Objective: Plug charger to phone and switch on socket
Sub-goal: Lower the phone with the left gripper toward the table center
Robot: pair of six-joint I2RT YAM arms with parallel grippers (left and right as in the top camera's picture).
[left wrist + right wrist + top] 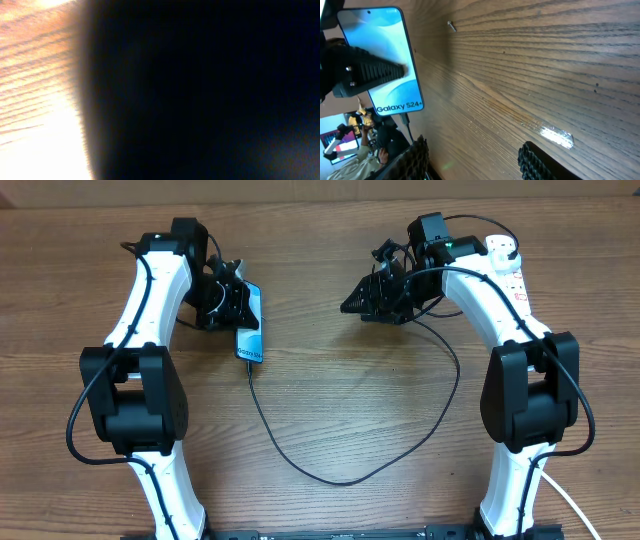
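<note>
Phone [251,328] was held above the wooden table [330,240], left of centre, screen up and lit. Left gripper [228,298] was clenched, with one ribbed finger [370,72] lying across the screen; it seemed to grasp the phone. Left wrist view was mostly black blur and gave nothing.

Charger [340,478] ran in a long loop from the phone's lower edge toward the right arm. Its connector [405,120] met the phone's bottom edge and looked seated. The plug end was hidden under the right arm, so I could not tell if it was in.

Right gripper [350,302] hung above the wood, well apart from the phone, fingers spread and empty. Socket [508,260] lay at the far right, partly under that arm.

Judgement: the plugging step looked done and the switch remained. The next move called for the left arm to set the phone down on the table.
</note>
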